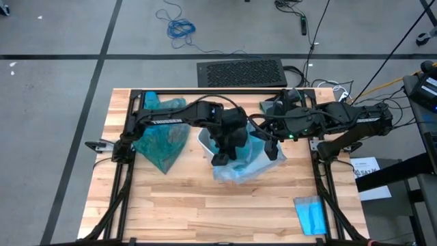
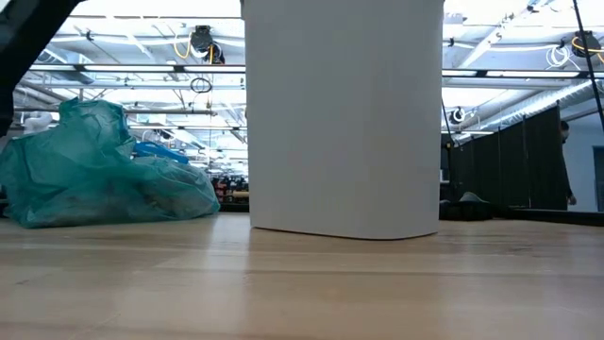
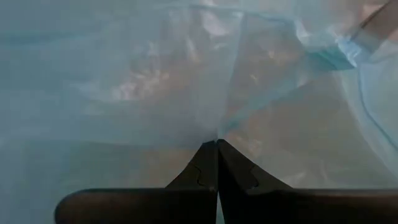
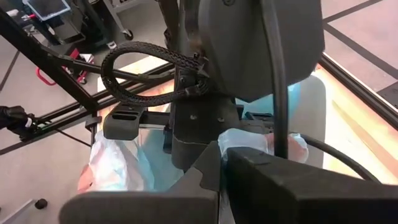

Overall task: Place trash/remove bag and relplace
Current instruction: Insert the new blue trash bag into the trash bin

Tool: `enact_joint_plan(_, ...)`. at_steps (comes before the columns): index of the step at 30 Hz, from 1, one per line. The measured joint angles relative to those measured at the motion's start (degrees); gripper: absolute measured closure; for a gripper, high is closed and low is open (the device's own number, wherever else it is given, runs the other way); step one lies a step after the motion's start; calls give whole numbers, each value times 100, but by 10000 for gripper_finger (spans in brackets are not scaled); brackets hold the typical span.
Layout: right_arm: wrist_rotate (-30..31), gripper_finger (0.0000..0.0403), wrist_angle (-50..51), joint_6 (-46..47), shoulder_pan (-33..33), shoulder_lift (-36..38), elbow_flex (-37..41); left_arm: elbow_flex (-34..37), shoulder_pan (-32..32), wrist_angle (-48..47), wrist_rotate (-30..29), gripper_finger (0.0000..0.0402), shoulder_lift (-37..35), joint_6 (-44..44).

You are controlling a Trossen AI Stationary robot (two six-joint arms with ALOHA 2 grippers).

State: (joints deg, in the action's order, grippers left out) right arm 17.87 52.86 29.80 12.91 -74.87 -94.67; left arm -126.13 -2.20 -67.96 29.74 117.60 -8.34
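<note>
A white bin (image 1: 203, 140) (image 2: 344, 118) stands mid-table with a pale sky-blue plastic bag (image 1: 249, 164) draped in and over it. My left gripper (image 1: 220, 159) (image 3: 216, 144) reaches down onto its near side, shut on that plastic. My right gripper (image 1: 274, 135) (image 4: 221, 163) is at the bin's right rim, shut on the same plastic. The teal-green bag (image 1: 160, 145) (image 2: 94, 179) lies bulging on its side on the table, left of the bin. No trash scraps show on their own. My left gripper pinches a gathered fold of the pale blue bag (image 3: 219, 127) between its two fingertips, coming from above and slanting down. Creases run out from the pinch point and the film is drawn taut there. My right gripper holds bunched pale plastic (image 4: 249, 140) at the bin's right rim, coming slanting down from the table's right. Its own fingers hide the contact.
A small flat folded blue sheet (image 1: 311, 213) lies near the table's near right corner. More teal plastic (image 1: 164, 102) sits at the far left. A black mat (image 1: 240, 72) lies on the floor beyond the far edge. Bare wood (image 1: 198, 212) spans the near half.
</note>
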Motion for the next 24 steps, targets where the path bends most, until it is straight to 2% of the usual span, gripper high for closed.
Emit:
enact_joint_plan(10, -18, 403, 41, -36, 0, 0, 0, -2, -49, 13, -65, 401, 269, -69)
enact_joint_plan(14, -24, 403, 73, -26, 0, 0, 0, -2, -17, 403, 14, 401, 277, -40)
enact_joint_plan(19, -26, 403, 69, -7, 0, 0, 0, -31, 42, 487, 28, 401, -126, 189)
enact_joint_plan(21, -28, 403, 76, -11, 0, 0, 0, -31, 36, 230, 1, 401, -285, 205)
enact_joint_plan(24, -24, 403, 70, -34, 0, 0, 0, -17, 41, 128, -322, 401, -575, 234)
